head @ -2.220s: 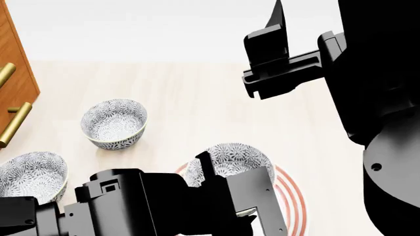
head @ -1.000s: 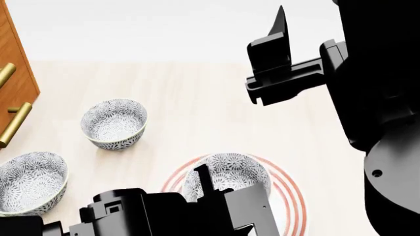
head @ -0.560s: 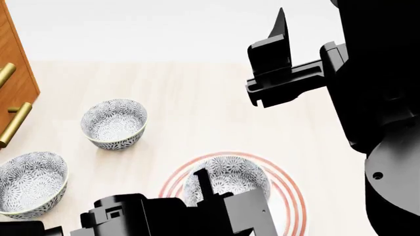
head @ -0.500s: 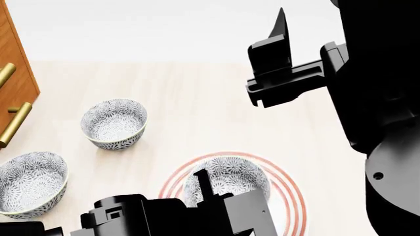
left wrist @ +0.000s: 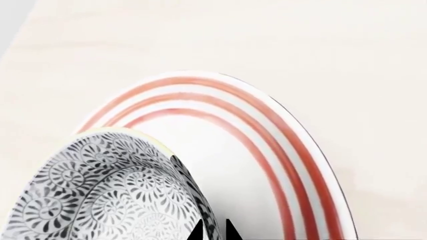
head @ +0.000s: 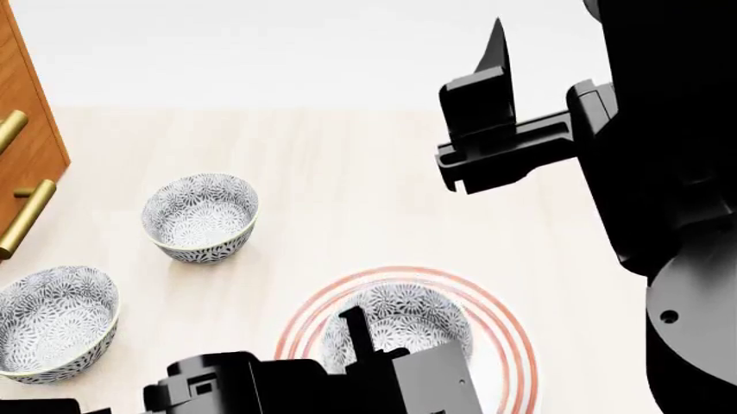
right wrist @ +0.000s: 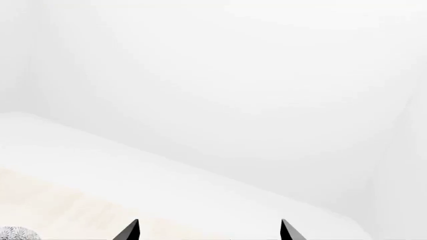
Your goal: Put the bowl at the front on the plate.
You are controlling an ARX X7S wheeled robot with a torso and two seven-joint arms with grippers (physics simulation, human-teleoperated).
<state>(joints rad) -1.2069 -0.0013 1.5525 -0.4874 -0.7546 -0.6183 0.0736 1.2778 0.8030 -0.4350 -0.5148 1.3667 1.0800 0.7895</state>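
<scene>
The bowl [head: 398, 330] sits on the plate [head: 507, 345], near the front edge of the pale wooden worktop [head: 345, 172] and a little toward its right side. In the head view the bowl stands upright, roughly at the plate's middle, with the red rings showing around its far and right sides. The left gripper [head: 357, 332] is right at the bowl: one black finger [head: 358, 326] rises over the bowl's near-left rim, the rest of the arm's dark body covering the near part of bowl and plate. In the left wrist view the two fingertips [left wrist: 198, 233] show close together at the bowl's [left wrist: 100, 195] rim, one on either side of the wall (only their points are in view), so the gripper appears clamped on the rim. The plate [left wrist: 267, 150] fills much of that view behind the bowl.

The right gripper [head: 489, 112] is held high, well above the worktop and away from the dishes; its wrist view shows its fingertips [right wrist: 127, 231] wide apart with nothing between them.

Two more bowls stand toward the left edge: one [head: 200, 216] further back, one [head: 52, 321] nearer the front-left corner. A wooden cabinet [head: 29, 129] with brass handles [head: 26, 216] stands at the left edge.
</scene>
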